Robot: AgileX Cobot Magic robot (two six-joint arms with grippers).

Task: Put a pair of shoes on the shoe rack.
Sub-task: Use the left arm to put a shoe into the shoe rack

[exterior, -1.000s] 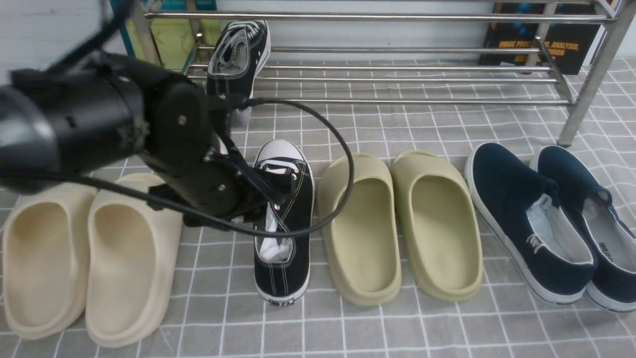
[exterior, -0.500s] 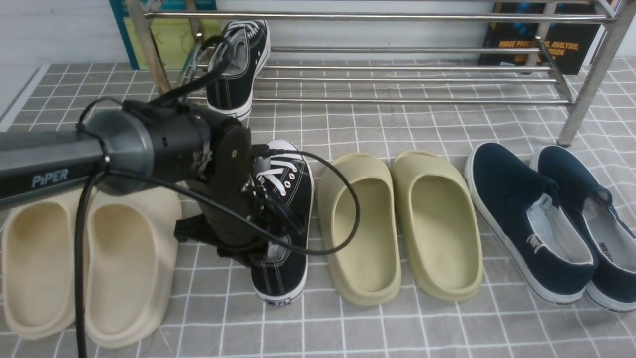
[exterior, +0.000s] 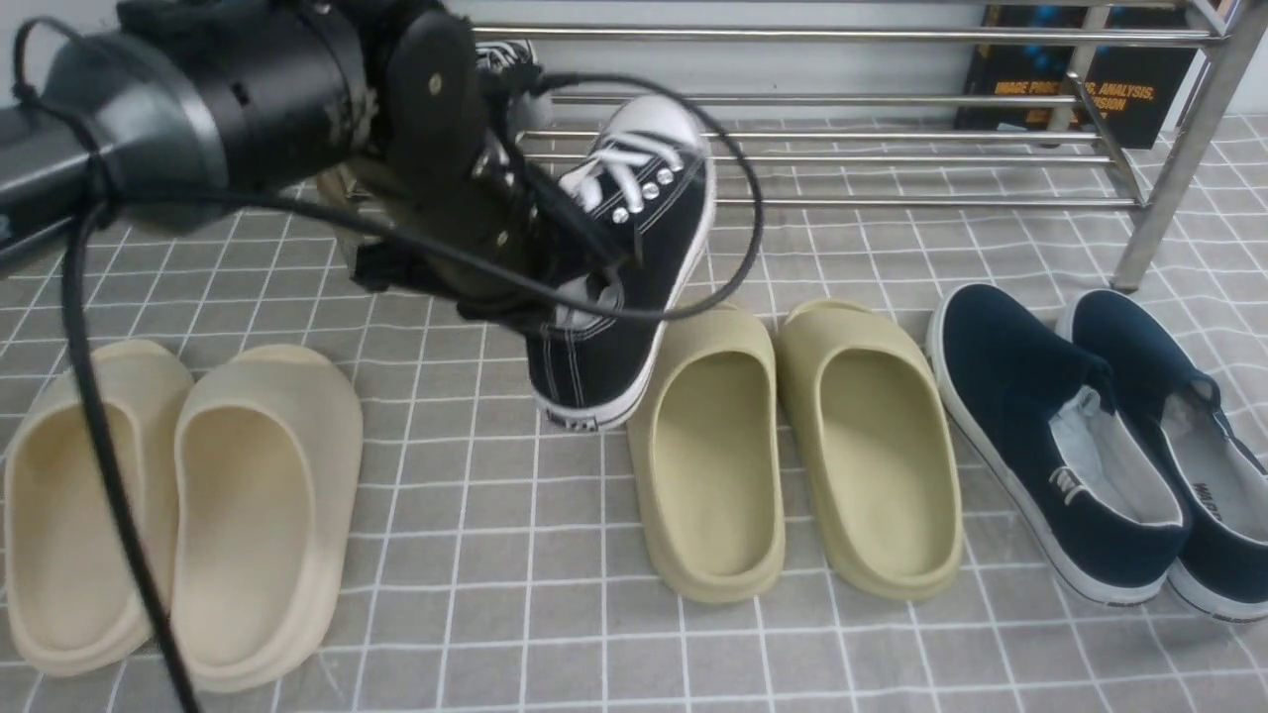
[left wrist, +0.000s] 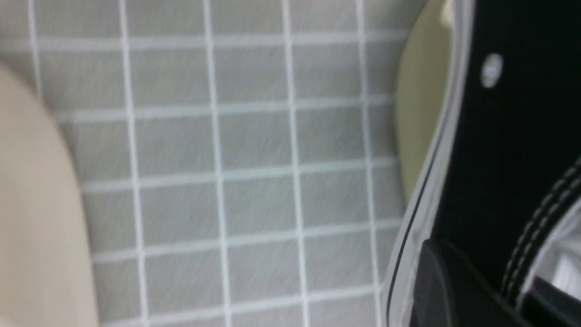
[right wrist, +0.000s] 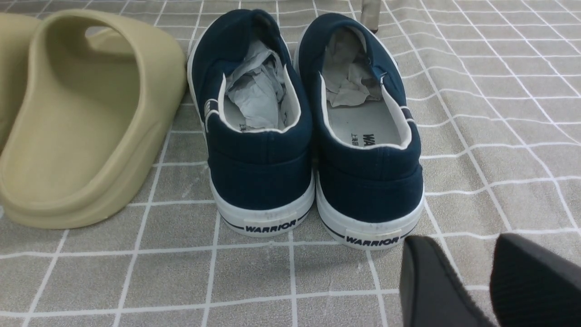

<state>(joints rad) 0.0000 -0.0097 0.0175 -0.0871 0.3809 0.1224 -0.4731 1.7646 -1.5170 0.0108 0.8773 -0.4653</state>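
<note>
One black sneaker with white laces hangs in the air, toe tilted up toward the shoe rack. My left gripper is shut on the wall of its opening. In the left wrist view one finger lies outside the black canvas and the other sits inside. The second black sneaker rests on the rack's left end, mostly hidden behind my left arm. My right gripper hovers open and empty over the floor by the heels of the navy slip-ons.
Cream slides lie at the front left, olive slides in the middle, and navy slip-ons at the right. The rack's angled right leg stands near them. A dark book leans behind the rack.
My left gripper closed on the sneaker on the floor and lifted it up and forward toward the rack. The left olive slide has shifted slightly to the left; the other footwear has not moved.
</note>
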